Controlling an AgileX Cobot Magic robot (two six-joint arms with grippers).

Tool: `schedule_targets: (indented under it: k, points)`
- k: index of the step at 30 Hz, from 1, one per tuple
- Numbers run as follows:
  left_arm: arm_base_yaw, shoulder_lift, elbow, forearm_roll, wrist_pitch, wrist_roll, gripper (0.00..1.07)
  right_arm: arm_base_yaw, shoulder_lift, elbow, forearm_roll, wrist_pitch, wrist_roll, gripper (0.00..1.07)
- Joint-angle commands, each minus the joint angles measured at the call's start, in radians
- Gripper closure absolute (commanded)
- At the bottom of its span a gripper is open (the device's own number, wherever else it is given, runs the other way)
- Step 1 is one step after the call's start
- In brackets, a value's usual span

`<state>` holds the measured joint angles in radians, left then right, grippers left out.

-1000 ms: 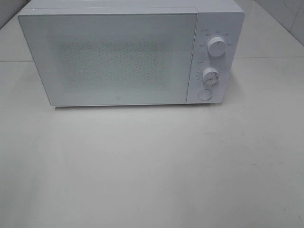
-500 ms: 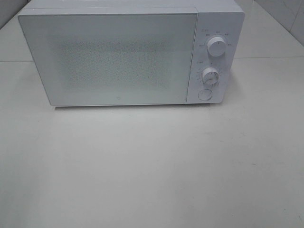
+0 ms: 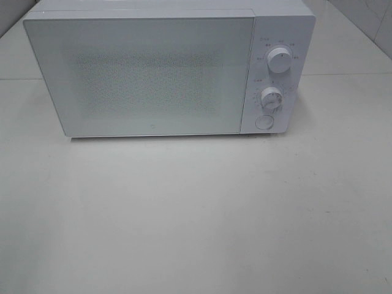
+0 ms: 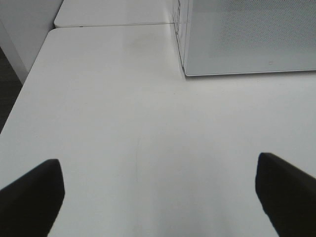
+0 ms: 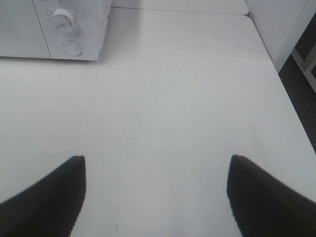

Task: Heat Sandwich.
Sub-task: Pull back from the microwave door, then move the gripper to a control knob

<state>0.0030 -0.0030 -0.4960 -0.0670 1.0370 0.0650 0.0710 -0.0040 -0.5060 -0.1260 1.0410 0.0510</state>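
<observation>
**Both tools gape empty; microwave shut**

Exterior high: the microwave (image 3: pixel 153 73) stands on the counter (image 3: pixel 196 214) with its door closed. The lower dial (image 3: pixel 270 98) sits just above the button (image 3: pixel 264 122).

Left wrist: the left tool (image 4: pixel 158 168) is spread wide over the counter and grips nothing. The microwave's front corner lies well ahead of it.

Right wrist: the right tool (image 5: pixel 157 163) is also spread wide and empty, with the lower dial and button well ahead of it.

I cannot tell where the sandwich is; no view shows it.

The white box-shaped microwave (image 3: pixel 153 73) has a finely speckled grey door (image 3: pixel 144 76). The flat tabletop (image 3: pixel 196 214) is off-white; left gripper (image 4: pixel 158 197) and right gripper (image 5: pixel 155 197) are black.
</observation>
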Motion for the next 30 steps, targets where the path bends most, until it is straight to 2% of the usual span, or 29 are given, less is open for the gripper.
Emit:
schedule_targets:
  k: [1, 20, 25, 30]
  points:
    - [0.005, -0.027, 0.003, -0.005, -0.008, 0.002, 0.07, -0.005, -0.026, 0.000, -0.001, -0.007, 0.001, 0.31]
    - [0.005, -0.027, 0.003, -0.005, -0.008, 0.002, 0.07, -0.005, -0.026, -0.001, 0.000, -0.009, 0.001, 0.31]
    - [0.005, -0.027, 0.003, -0.005, -0.008, 0.002, 0.07, -0.005, -0.009, -0.036, 0.002, -0.015, 0.001, 0.31]
    - [0.005, -0.027, 0.003, -0.005, -0.008, 0.002, 0.07, -0.005, 0.088, -0.086, 0.002, -0.029, 0.001, 0.31]
